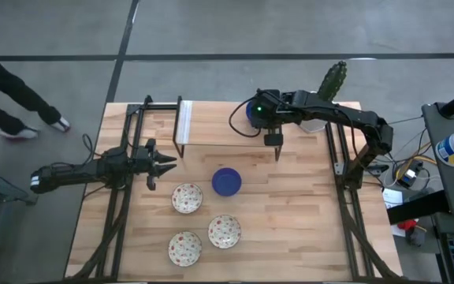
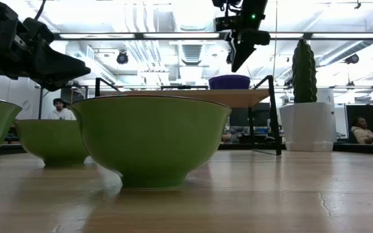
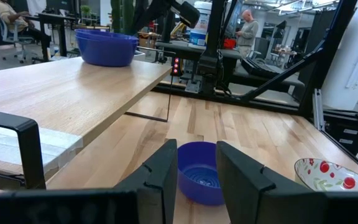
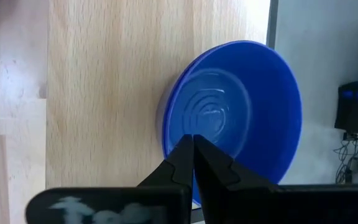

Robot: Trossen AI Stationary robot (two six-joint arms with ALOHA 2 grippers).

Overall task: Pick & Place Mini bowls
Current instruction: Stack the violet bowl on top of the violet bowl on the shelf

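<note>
A blue mini bowl [image 1: 226,181] rests on its base on the table's middle. More blue, seemingly two bowls stacked [image 1: 251,113], sits on a raised wooden shelf [image 1: 219,122] near its far edge. Three speckled bowls [image 1: 187,197], [image 1: 225,231], [image 1: 185,248] stand nearer; the low view shows their green outsides [image 2: 151,139]. My right gripper [image 4: 193,146] is shut and points down, just above the shelf's blue stack [image 4: 241,112], with a gap showing in the low view [image 2: 237,63]. My left gripper [image 1: 168,162] is open and empty, left of the table's blue bowl [image 3: 199,180].
A white pot with a cactus [image 1: 327,95] stands past the shelf's right end, beside the right arm. Black frame rails [image 1: 124,189] run along both table sides. A person's legs [image 1: 6,87] show on the floor at far left.
</note>
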